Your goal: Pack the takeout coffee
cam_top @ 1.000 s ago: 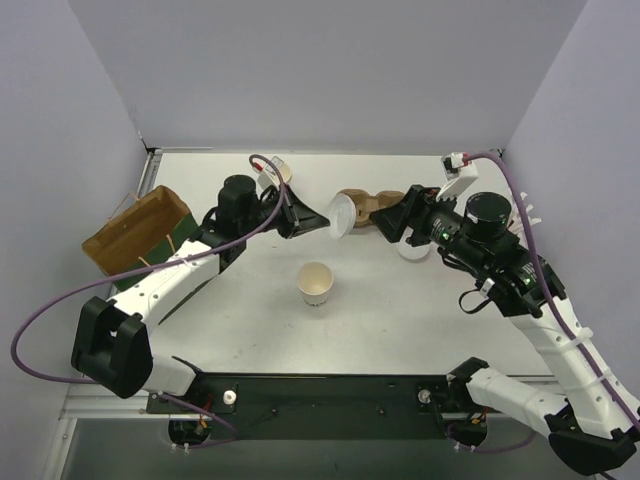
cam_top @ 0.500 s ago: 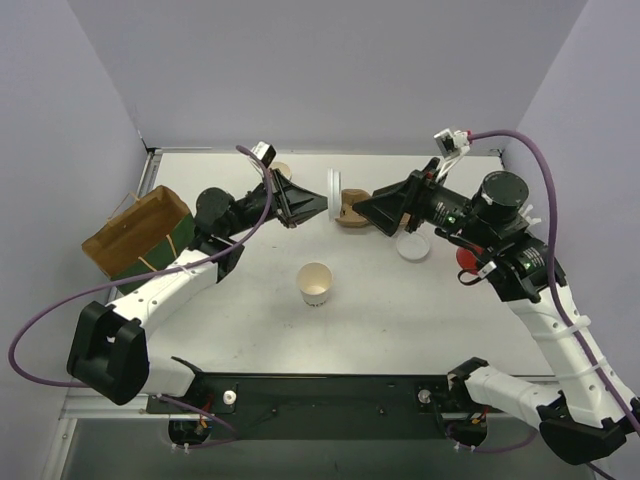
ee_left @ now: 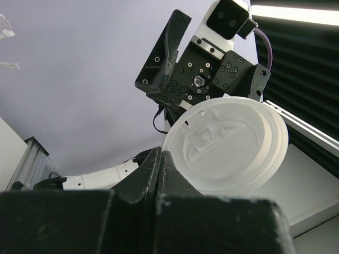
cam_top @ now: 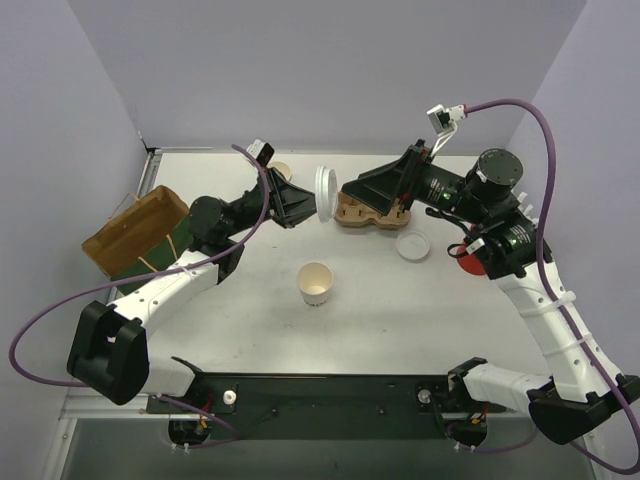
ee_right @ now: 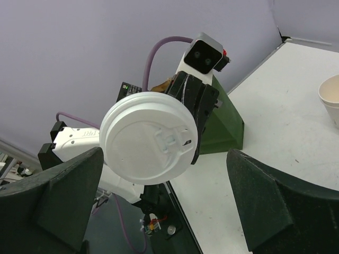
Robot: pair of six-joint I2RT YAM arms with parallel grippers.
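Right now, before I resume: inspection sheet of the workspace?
Surface: white table; nothing spilled that I can see.
Job's things: paper cup upright, uncovered, mid-table; white lid held on edge in the air beyond it.
Clutter: second lid flat on the table; cardboard carrier; brown paper bag at the left edge; red cup, partly hidden by the right arm.
Grippers: left gripper fingers shut on the white lid's rim; right gripper open, fingers wide of the lid, not touching.
Cables: left arm's purple cable loops out past the table edge; right arm's purple cable arcs overhead.
Surroundings: plain lavender walls; nothing else seen.
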